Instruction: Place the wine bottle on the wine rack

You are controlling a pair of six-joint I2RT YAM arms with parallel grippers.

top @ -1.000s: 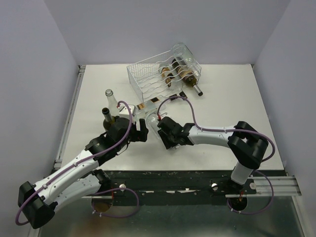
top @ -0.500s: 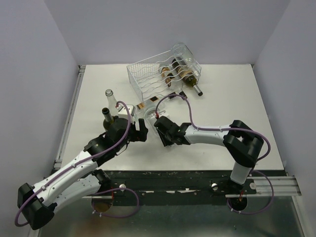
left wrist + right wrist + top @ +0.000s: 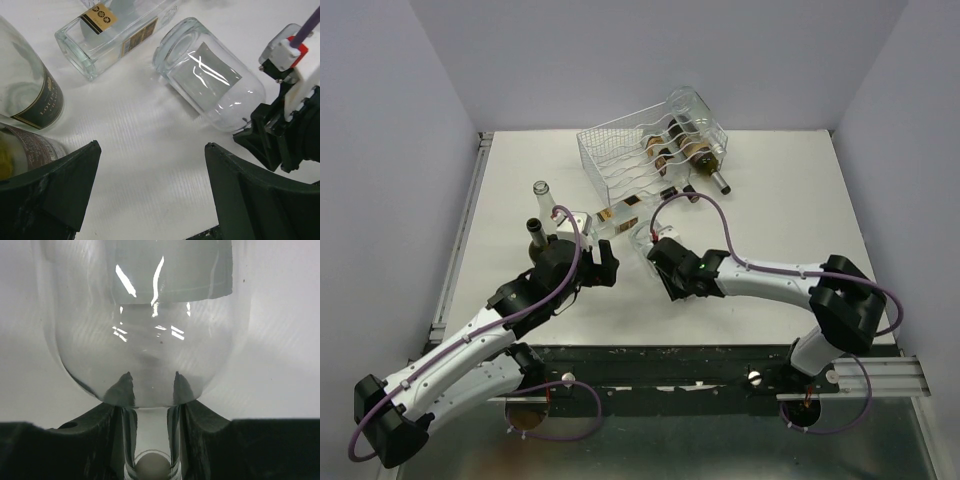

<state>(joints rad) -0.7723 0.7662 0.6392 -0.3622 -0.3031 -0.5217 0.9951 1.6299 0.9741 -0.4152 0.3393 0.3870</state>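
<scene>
Right wrist shows you your right gripper (image 3: 150, 390) pinched on the neck of the clear wine bottle (image 3: 145, 315), which lies on its side in front of the wine rack (image 3: 620, 150), apart from it. Your left gripper (image 3: 150, 165) stands wide open, holding nothing, also before the rack.

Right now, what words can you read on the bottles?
"LOU...": gold letters on the black-label bottle; the rest is cut off.
Too small to read: the gold labels on the square bottle.
No words show: the grey label on the round bottle.
Too blurred to read: the label on the olive bottle.
</scene>
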